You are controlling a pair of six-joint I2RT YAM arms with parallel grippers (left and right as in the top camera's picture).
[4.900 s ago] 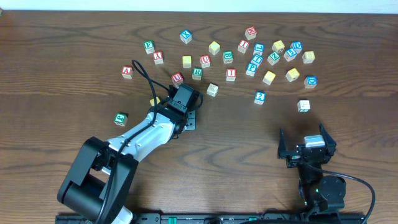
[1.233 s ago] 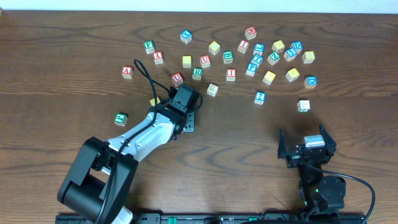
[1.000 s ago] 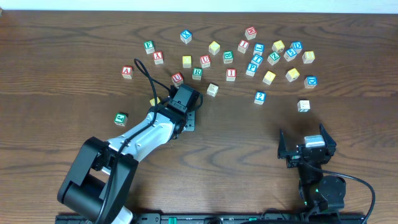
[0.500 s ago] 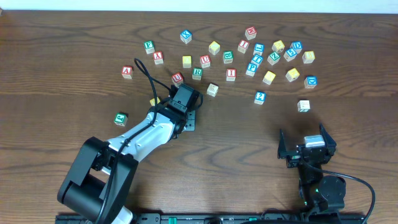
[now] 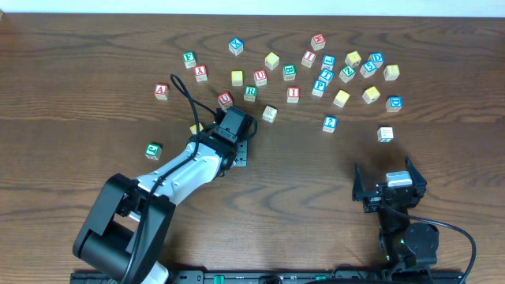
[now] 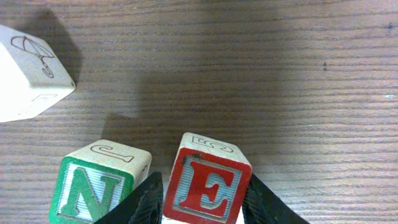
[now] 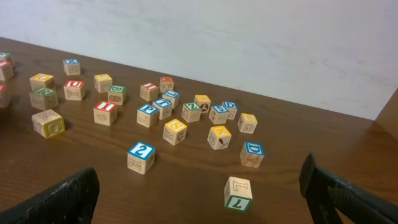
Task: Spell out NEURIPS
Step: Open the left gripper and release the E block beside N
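My L end effector has let go of red E just beside green N, left half of table, so the word reads in line. R end effector is spread wide, parked near the front edge.

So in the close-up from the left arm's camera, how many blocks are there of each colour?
Green-faced, the N block: 1
Red-faced, the E block: 1
Bare wood showing only a line drawing, the plain block: 1
Total: 3
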